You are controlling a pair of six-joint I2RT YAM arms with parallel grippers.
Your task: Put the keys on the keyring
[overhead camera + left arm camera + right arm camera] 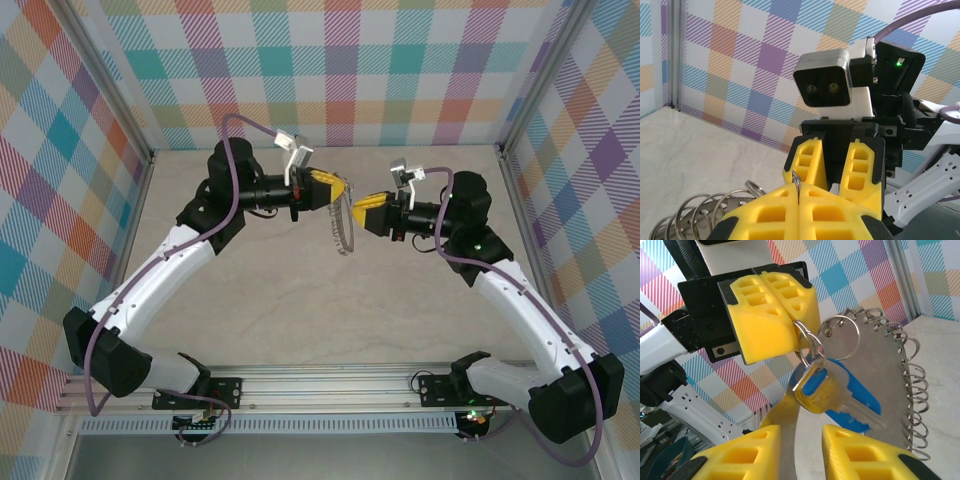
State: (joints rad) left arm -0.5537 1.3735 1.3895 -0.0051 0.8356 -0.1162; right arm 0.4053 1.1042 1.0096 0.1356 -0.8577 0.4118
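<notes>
Room: I am looking at a pale, stone-patterned table (300, 300) that is standing inside walls (330, 60) of coloured checks.
Left gripper: The left gripper (343, 188) is reaching in from the left, over the middle of the table. Its yellow fingers (765, 310) are pressing fully together, and at their tips they are pinching a small ring (801, 334) of thin wire.
Keyring: The keyring (345, 232) is hanging down from that pinch, between the two grippers. In the right wrist view it is showing as flat grey metal with wire loops (912, 390) running along its edge.
Key: The silver key (850, 402) is dangling just under the left fingers, in front of the grey metal, with its blade pointing down and to the right.
Blue tag: The blue tag (862, 390) is lying directly behind the key and touching it.
Right gripper: The right gripper (358, 212) is facing the left one, tips near to tips. Its jaws are standing apart with a clear gap and are gripping nothing. A thin strip of the keyring is passing down through this gap; I cannot tell if it is touching a finger.
Not sure: I cannot tell whether the key is threaded on the keyring itself or only hanging beside it.
</notes>
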